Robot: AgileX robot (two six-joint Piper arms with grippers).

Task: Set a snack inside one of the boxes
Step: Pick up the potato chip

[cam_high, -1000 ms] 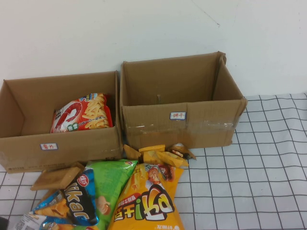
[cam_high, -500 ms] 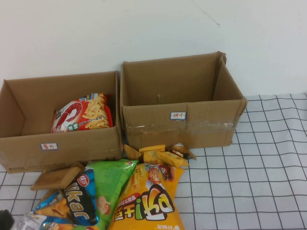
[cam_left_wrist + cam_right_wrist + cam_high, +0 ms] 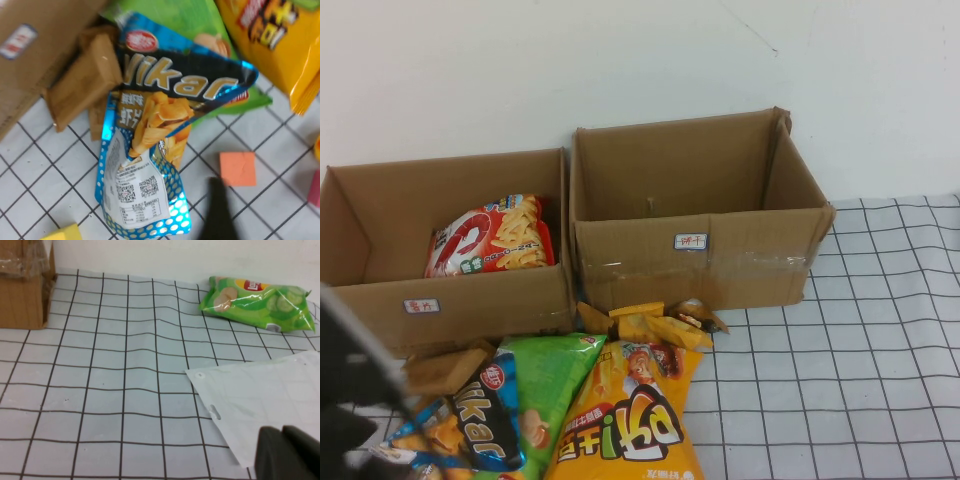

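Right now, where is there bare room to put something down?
The checked cloth right of the yellow bag lies bare, and the right box looks empty. The snack pile before the left box is crowded; the left gripper hangs there. The right gripper hangs over open cloth.

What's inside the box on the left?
Inside the left box lies one red snack bag. Its front wall hides the nearest floor. The left end effector hovers over the blue snack bag; the right end effector is parked elsewhere.

Left gripper (image 3: 216, 210) — blurred, right gripper (image 3: 287, 452) cropped
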